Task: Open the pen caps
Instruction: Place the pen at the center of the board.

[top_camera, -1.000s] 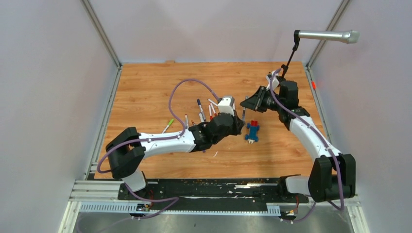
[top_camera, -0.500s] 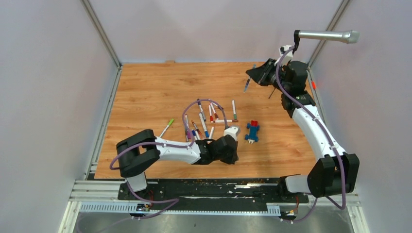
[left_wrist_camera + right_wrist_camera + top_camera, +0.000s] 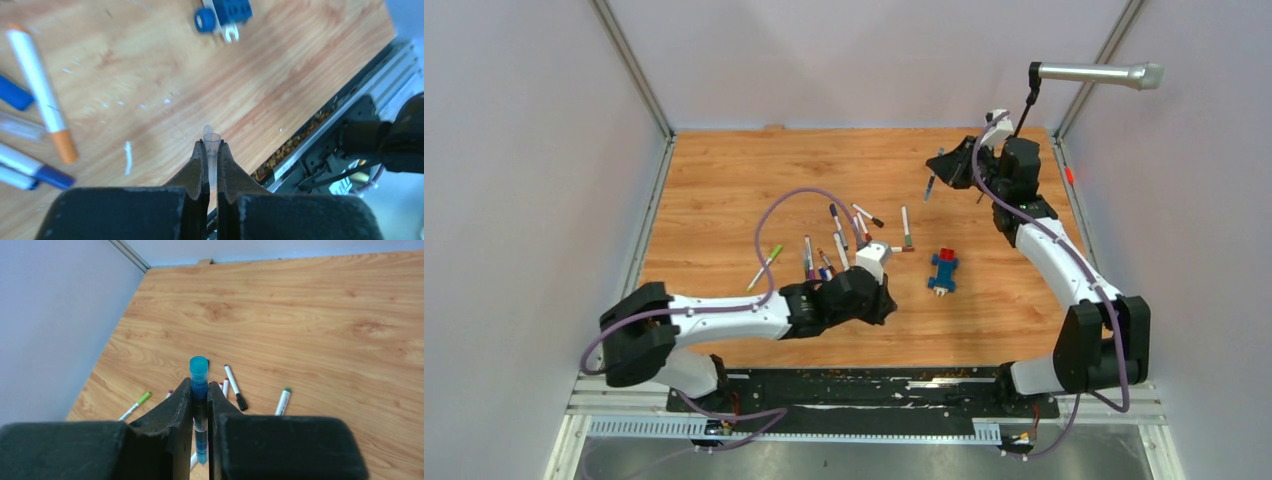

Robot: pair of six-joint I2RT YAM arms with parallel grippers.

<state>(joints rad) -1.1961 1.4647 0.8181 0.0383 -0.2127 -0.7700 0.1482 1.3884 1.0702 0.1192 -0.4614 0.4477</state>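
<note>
Left of centre on the table [image 3: 724, 180], 1 green-capped pen [image 3: 768, 263] is lying alone on the wood. Just right of it, a loose cluster of pens [image 3: 824, 255] is lying around the middle of the table, their caps [image 3: 877, 222] showing in purple, blue, red, orange and black. The left end effector [image 3: 211, 148] is hanging over the near part of the table, just right of that cluster. Its 2 fingers are pressing together on a small clear pen cap [image 3: 212, 138], which is sticking out past the fingertips above the bare wood. In the left wrist view an orange-capped pen [image 3: 44, 95] is lying on the table well apart from that pinched cap. Right of centre, a blue-and-red block [image 3: 943, 270] is sitting on the table. Toward the far right corner, the right end effector [image 3: 200, 385] is hanging above the table, pinching a blue pen [image 3: 198, 367] between its fingers. The pen's teal end is poking out beyond the fingertips; whether that end is a cap cannot be told.
</note>
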